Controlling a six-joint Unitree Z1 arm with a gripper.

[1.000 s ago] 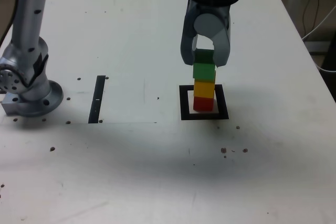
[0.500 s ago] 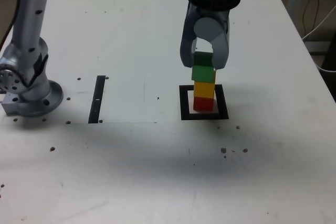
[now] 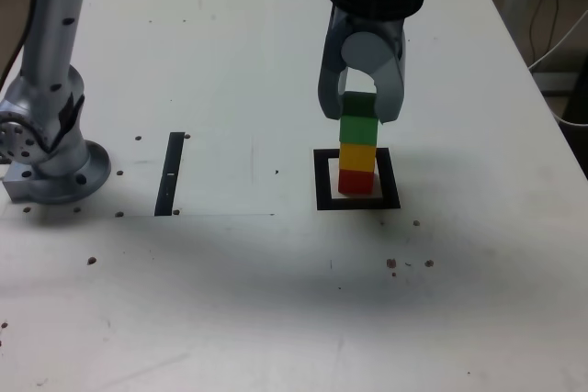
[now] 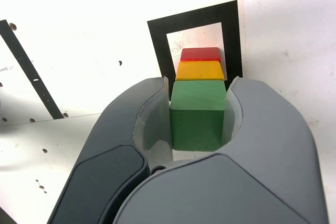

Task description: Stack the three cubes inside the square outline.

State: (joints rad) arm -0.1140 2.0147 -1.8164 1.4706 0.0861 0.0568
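3 stacked cubes [image 3: 357,157], 1 outline [image 3: 324,197]; 1 end effector [image 3: 359,115] flanking green cube [image 4: 197,121], grip unclear.

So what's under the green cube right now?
The yellow cube, with the red one below it. The yellow cube's top is covered, and green rests on it.
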